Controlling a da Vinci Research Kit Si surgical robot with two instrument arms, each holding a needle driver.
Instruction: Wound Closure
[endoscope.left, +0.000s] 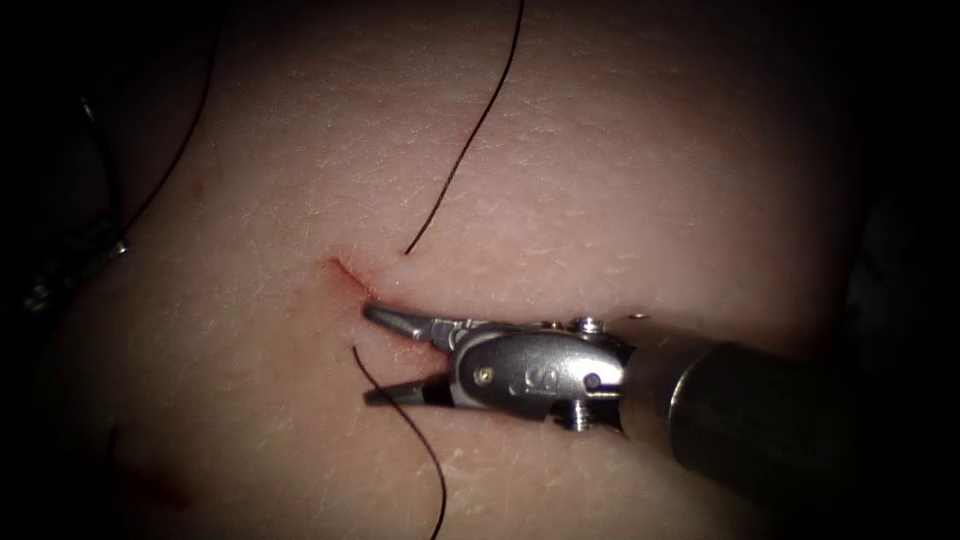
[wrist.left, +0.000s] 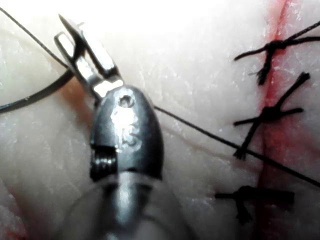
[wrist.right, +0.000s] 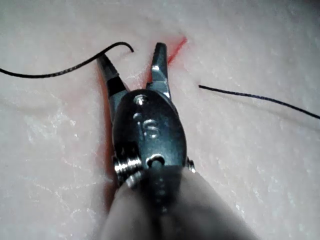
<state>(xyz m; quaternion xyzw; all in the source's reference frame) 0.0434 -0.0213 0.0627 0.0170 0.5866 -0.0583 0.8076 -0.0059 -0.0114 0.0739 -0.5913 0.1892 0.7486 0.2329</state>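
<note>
— So, what does each tool hold?

— My right claw (endoscope.left: 368, 355) is spread wide and pinches nothing. It lies along the cut (endoscope.left: 345, 270), tips pointing at the cut's red end, one jaw on each side of it. Whether my left claw (wrist.left: 67, 35) is pinching anything I cannot tell. A grey curved sliver that I take for the needle (wrist.left: 30, 100) runs up to it over the tissue (endoscope.left: 600, 150), and I cannot see whether any of it is in the tissue.

— And the thread, relative to the cut?

— Two loose ends. The far thread end (endoscope.left: 465, 150) stops just beyond the cut's end, apart from my far jaw and running away from the cut. The near thread end (endoscope.left: 425, 460) starts between my spread jaws and crosses over the near jaw, almost square to the tool's shaft. By my judgement that one counts, and my right arm is much the nearer.

— Anything further along the cut?

— The left wrist view shows three knotted stitches (wrist.left: 270, 112) across it, red fluid (wrist.left: 275, 30) along the line, and a long thread (wrist.left: 200, 130) slanting past my left tool towards them.

— Any writing?

— A stamp on the right tool's wrist (wrist.right: 147, 127) looks like "16". The left one is too blurred.
</note>
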